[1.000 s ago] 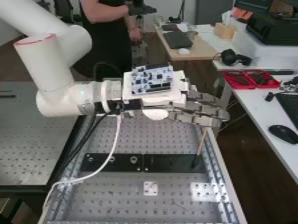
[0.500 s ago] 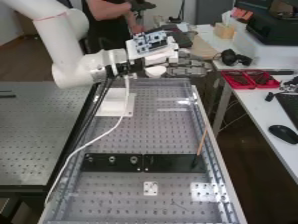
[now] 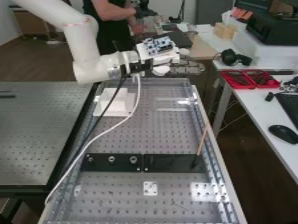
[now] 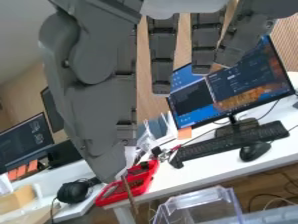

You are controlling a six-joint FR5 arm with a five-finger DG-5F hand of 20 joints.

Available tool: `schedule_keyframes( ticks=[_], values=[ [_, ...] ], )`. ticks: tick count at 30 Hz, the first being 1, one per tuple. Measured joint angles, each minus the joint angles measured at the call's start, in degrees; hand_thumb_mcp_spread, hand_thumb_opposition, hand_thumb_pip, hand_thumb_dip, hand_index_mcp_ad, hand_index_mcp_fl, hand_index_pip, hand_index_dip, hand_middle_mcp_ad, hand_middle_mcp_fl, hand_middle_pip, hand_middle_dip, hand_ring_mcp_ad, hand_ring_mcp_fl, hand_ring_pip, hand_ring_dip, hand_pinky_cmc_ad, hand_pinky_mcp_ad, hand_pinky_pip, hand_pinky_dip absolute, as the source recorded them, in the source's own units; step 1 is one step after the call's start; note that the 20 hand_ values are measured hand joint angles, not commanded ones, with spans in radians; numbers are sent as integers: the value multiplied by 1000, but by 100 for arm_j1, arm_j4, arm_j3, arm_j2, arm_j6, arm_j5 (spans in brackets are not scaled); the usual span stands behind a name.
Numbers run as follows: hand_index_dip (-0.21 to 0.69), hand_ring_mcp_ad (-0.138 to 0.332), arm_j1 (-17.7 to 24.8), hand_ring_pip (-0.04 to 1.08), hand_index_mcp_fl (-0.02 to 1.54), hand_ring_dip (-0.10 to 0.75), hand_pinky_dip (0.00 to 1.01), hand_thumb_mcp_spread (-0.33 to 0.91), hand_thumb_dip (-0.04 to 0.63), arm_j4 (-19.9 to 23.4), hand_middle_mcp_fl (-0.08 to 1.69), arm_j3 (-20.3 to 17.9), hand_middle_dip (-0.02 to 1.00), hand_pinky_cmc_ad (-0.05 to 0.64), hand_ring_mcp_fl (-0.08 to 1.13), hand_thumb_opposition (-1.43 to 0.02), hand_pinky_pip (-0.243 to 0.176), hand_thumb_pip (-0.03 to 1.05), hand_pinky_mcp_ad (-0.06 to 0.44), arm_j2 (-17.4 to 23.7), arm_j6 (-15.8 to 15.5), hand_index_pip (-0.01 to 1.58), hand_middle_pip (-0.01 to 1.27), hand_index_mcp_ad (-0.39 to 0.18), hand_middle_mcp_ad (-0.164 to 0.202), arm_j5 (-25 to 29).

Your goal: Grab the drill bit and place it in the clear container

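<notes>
- We have the hand (image 3: 184,68) raised above the far part of the perforated bench (image 3: 120,195), holding nothing yet, with the thumb (image 4: 96,110) bent in and the slim brown shaft, which we take to be the drill bit, still standing at the black plate.
- And there's the clear container (image 4: 199,206), lower than the hand, well apart from the bit, so we judge the grasp and the placing are both to come.
- Big worry for us: a pinch right at the tip of the thumb; a jolt, or a slight easing of pressure, and the thin shaft swivels or slides out.
- Close the hand at this spot and we'd expect a miss, because the bit stands well away from the hand.
- Watch the walls, too! Come in low and the free end could catch the rim, knocking the bit crooked or shoving the light box along.
- See-through sides make the opening easy to misjudge, so we want the whole shaft inside before any release.
- The white cable (image 3: 139,90) droops below the wrist; it could snag on the white block (image 3: 118,102) beneath the hand as we descend.
</notes>
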Motion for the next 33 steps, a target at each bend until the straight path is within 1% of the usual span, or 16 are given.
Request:
schedule_keyframes(
  ticks=[4, 9, 14, 17, 21, 29, 30, 31, 32, 33],
  values=[
    [188, 215, 81, 108, 1129, 54, 180, 630, 222, -78, 367, 97, 220, 328, 141, -1004, -101, 417, 182, -164, 12, 665, 140, -120, 80, 56],
    [188, 215, 147, 108, 1129, 54, 180, 630, 222, -201, 367, 242, 218, 328, 141, -1004, -101, 417, 182, -414, -65, 665, 140, -120, 80, 128],
    [188, 215, 175, 108, 1129, 54, 180, 630, 222, -386, 367, 443, 222, 328, 141, -1004, -101, 417, 182, -737, -27, 665, 140, -120, 80, 231],
    [188, 215, 174, 108, 1129, 54, 180, 630, 222, -474, 367, 524, 222, 326, 138, -1004, -101, 417, 182, -861, -5, 665, 140, -120, 80, 276],
    [188, 215, 157, 108, 1126, 54, 180, 630, 222, -544, 367, 577, 222, 328, 141, -1004, -101, 417, 182, -951, 11, 665, 140, -120, 80, 307],
    [188, 215, 129, 113, 1124, 59, 178, 630, 222, -565, 367, 586, 222, 328, 141, -1004, -101, 417, 185, -954, 24, 665, 140, -120, 80, 297],
    [188, 215, 127, 113, 1101, 59, 178, 628, 222, -596, 367, 595, 222, 326, 141, -1004, -101, 417, 182, -954, 22, 670, 140, -124, 80, 288],
    [188, 215, 123, 110, 1075, 59, 176, 623, 223, -711, 367, 635, 222, 326, 138, -1004, -101, 431, 182, -960, 6, 654, 140, -124, 80, 264],
    [201, 216, 116, 110, 1014, 59, 176, 595, 220, -849, 328, 678, 222, 328, 131, -979, -101, 456, 182, -969, -3, 569, 138, -124, 80, 237],
    [197, 218, 109, 108, 906, 59, 175, 560, 223, -944, 297, 710, 222, 326, 126, -958, -101, 469, 182, -977, -2, 450, 126, -126, 80, 215]
  ],
)
